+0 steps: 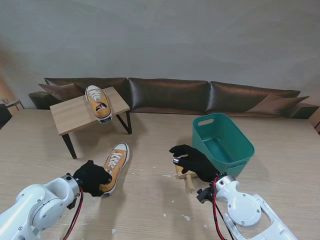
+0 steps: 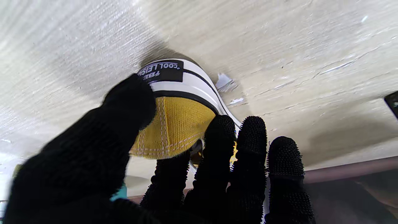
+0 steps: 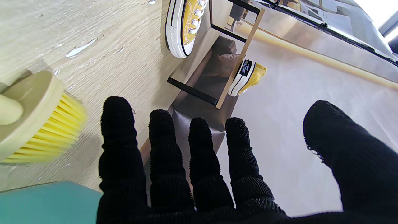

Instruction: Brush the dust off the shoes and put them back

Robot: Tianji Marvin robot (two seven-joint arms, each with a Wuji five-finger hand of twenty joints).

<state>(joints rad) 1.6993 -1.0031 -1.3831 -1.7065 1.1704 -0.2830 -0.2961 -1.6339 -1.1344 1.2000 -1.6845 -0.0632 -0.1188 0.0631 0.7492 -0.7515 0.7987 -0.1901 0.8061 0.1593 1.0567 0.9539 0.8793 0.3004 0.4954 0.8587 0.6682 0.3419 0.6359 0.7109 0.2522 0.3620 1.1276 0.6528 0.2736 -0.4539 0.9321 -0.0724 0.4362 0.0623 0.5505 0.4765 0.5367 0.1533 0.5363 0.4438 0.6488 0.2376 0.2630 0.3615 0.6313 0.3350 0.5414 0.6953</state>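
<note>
A yellow canvas shoe [image 1: 116, 161] with white laces lies on the table, toe pointing away from me. My left hand [image 1: 92, 177] is opening around its heel. In the left wrist view the thumb [image 2: 124, 109] is at one side of the yellow heel [image 2: 177, 124] and the fingers [image 2: 236, 149] are at the other side. The second yellow shoe [image 1: 99, 102] rests on a small wooden bench [image 1: 70, 114]. A wooden brush [image 1: 186, 176] with yellow bristles [image 3: 59, 130] lies on the table. My right hand [image 1: 195, 162] hovers over it, fingers [image 3: 164, 146] spread and holding nothing.
A teal plastic tub [image 1: 222, 142] stands just right of the right hand. White paper scraps [image 1: 186, 217] are scattered on the table nearer to me. A dark sofa [image 1: 170, 95] runs along the table's far edge behind the bench.
</note>
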